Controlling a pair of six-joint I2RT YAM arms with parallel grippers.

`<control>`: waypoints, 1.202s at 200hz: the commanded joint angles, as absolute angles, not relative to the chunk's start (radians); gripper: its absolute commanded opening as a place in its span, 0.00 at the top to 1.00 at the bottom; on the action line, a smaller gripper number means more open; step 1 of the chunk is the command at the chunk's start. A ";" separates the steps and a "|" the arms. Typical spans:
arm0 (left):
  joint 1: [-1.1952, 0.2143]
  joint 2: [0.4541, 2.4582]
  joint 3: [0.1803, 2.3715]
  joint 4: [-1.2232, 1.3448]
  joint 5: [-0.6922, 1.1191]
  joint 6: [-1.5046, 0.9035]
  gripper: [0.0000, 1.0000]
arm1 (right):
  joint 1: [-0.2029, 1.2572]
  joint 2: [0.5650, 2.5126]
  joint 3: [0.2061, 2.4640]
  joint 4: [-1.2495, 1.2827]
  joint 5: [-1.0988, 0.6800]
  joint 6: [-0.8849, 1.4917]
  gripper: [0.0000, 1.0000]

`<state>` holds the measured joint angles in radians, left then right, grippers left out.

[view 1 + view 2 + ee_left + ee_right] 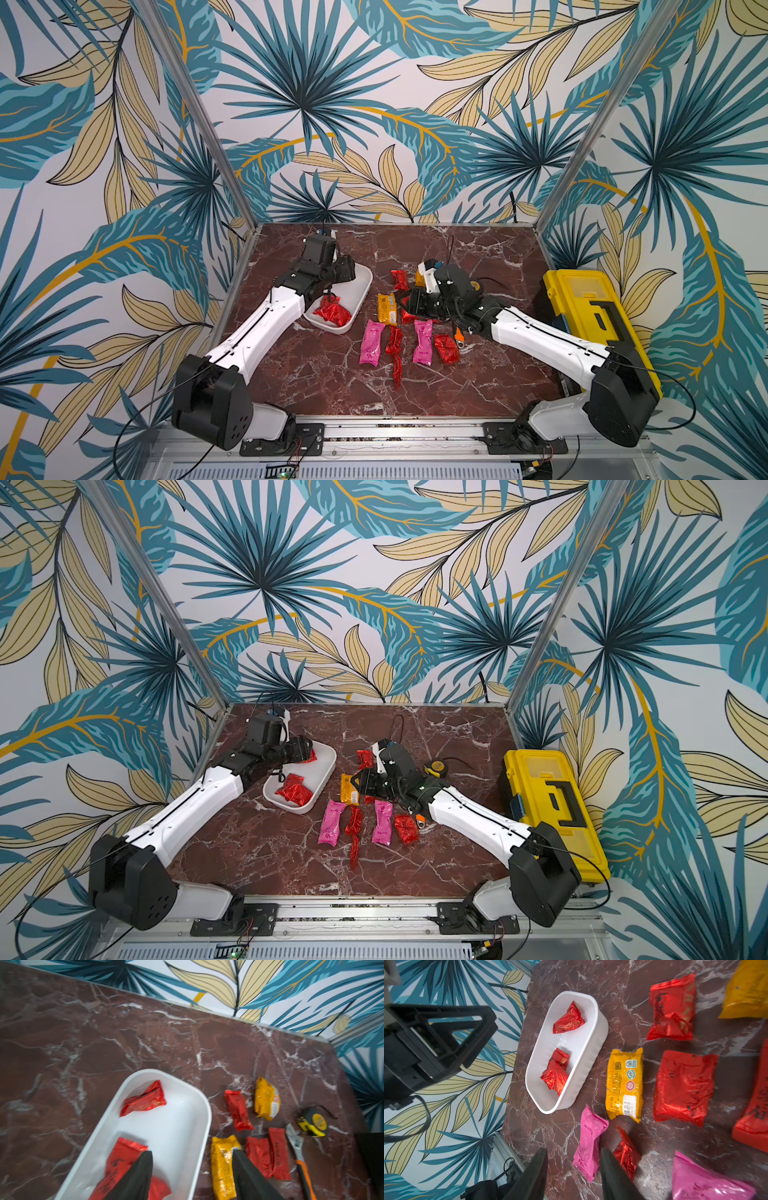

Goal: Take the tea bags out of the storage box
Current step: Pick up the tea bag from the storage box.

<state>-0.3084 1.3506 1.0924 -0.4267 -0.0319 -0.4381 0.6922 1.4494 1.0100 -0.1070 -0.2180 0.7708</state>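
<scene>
White plastic round-cornered storage tub (358, 286) sits at ten o'clock from the table's (291, 374) middle, with three crinkled red foil sachets (332, 311) inside. The left gripper (192, 1151) hovers above it, fingers spread, empty. At the tub's three o'clock, loose pink, red and orange foil sachets (372, 343) lie beneath the right gripper (574, 1150), likewise spread and empty.
</scene>
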 commanded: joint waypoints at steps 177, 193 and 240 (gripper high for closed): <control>0.068 1.074 0.810 -0.457 0.060 -0.638 0.26 | 0.872 2.143 1.825 -0.473 -0.250 0.051 0.42; 0.074 1.023 0.774 -0.451 0.061 -0.666 0.26 | 0.875 2.212 1.913 -0.526 -0.230 0.021 0.41; 0.075 0.878 0.658 -0.436 0.031 -0.748 0.26 | 0.877 2.355 2.053 -0.568 -0.171 -0.007 0.40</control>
<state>0.0673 0.9413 0.7147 -0.4591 0.0494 -0.6884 0.8749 2.2982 1.9961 -0.4950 -0.2165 0.0422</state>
